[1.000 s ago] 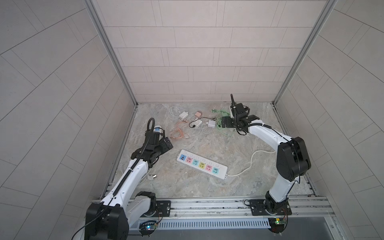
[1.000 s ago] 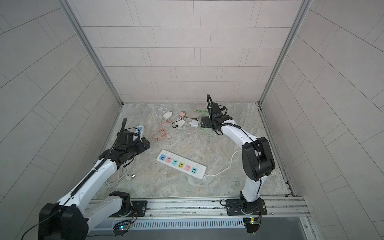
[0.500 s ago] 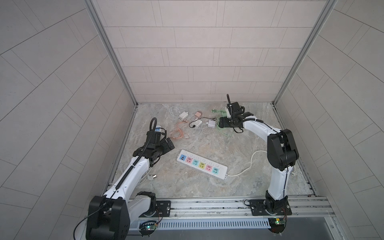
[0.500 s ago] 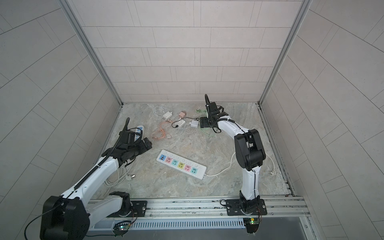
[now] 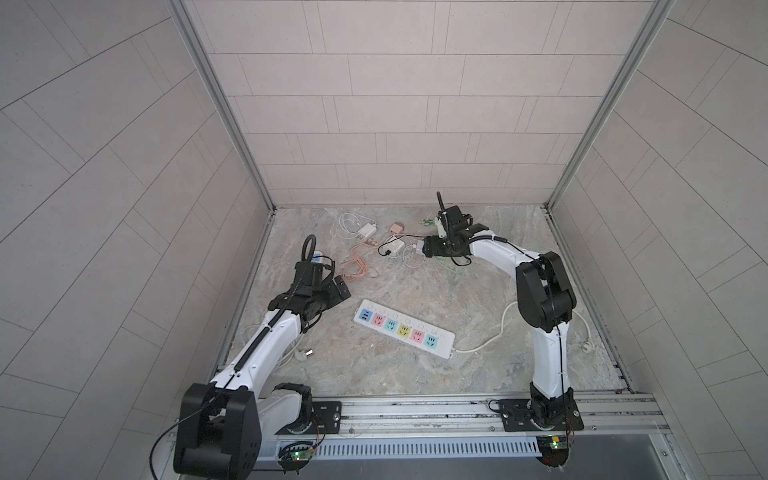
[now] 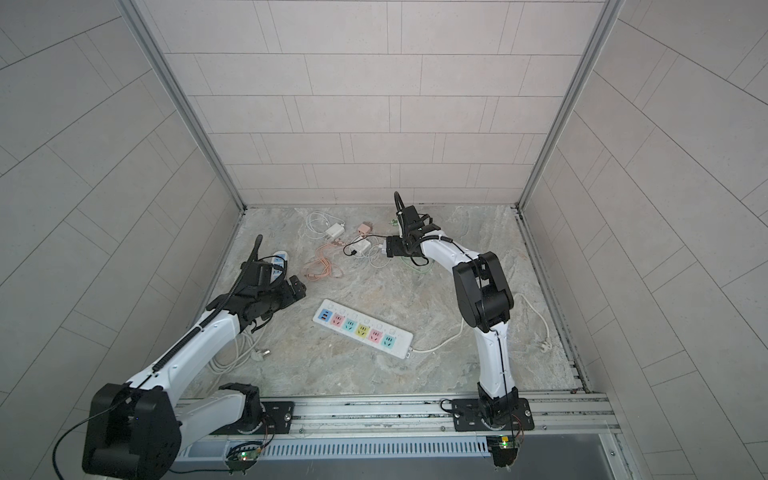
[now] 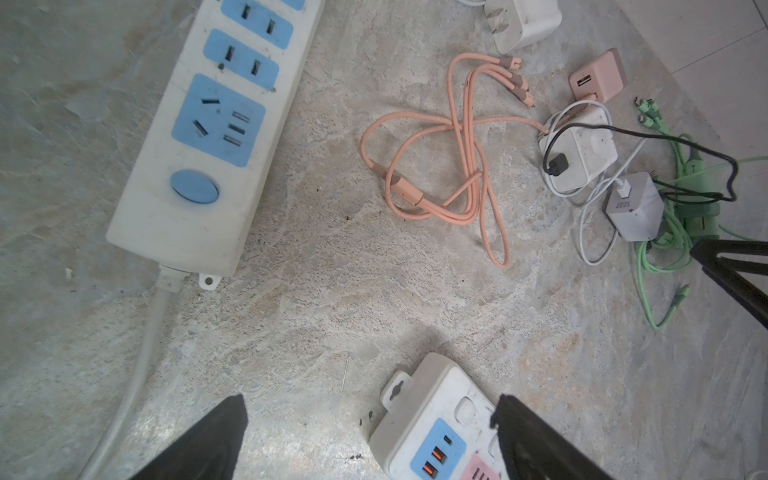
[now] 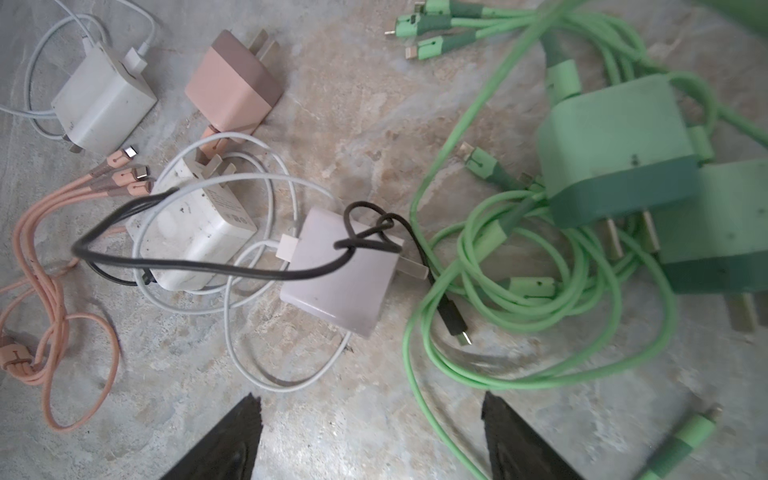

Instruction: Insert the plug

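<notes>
1 pale lilac cube plug (image 8: 336, 270); left end effector (image 7: 369, 401), right end effector (image 8: 370, 397) released.

The floor (image 7: 332, 291) looks like mottled stone, matt and rough-grained. The white power strip (image 5: 403, 332) at centre in both top views is smooth plastic, scuffed and dirt-speckled. The pink cable (image 7: 457, 166) looks rubbery and matt. The green charger (image 8: 615, 137) is matt plastic with dull metal prongs (image 8: 613, 239).

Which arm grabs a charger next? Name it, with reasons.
Right. The right claw, open, hovers near the lilac charger; the left claw sits over the power strip, away from every charger.
</notes>
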`<state>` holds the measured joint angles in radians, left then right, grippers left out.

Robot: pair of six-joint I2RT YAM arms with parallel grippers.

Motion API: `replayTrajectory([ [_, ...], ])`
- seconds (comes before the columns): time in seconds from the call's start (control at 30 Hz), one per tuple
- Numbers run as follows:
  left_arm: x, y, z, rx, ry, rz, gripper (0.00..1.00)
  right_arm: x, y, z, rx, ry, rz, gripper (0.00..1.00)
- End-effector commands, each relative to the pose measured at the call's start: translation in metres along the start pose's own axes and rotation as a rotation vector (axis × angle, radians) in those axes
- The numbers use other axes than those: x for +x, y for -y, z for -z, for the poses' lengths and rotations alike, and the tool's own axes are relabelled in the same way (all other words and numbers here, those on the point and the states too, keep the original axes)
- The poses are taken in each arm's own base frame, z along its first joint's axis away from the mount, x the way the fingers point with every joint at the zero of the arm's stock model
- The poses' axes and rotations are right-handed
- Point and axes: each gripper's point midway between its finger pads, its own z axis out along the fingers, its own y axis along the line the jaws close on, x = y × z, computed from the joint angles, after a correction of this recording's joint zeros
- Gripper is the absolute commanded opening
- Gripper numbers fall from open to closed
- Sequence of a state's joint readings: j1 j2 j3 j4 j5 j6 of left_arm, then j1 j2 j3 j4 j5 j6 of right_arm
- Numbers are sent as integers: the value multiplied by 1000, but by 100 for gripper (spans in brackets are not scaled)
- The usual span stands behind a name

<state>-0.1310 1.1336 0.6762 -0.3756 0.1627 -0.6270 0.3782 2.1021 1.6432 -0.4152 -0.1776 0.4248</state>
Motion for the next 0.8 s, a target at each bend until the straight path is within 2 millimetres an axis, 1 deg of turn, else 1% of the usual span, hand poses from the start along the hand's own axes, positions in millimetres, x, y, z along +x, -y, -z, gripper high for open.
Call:
replayTrajectory([
  [0.0, -7, 2, 6, -10, 10, -22, 99, -3, -2, -10, 19, 9, -49, 83],
  [0.13, -9, 6, 9, 5, 15, -23, 99, -8, -5, -21, 28, 28, -79, 83],
  [0.3, -9, 11, 10, 31, 11, -18, 99, -15, -5, -27, 46, 57, -112, 84],
  [0.57, -7, 12, 9, 38, 5, -18, 99, -19, -12, -40, 68, 44, -112, 84],
  [0.77, -5, 11, 10, 41, 0, -18, 99, -22, -11, -46, 139, 63, -85, 84],
])
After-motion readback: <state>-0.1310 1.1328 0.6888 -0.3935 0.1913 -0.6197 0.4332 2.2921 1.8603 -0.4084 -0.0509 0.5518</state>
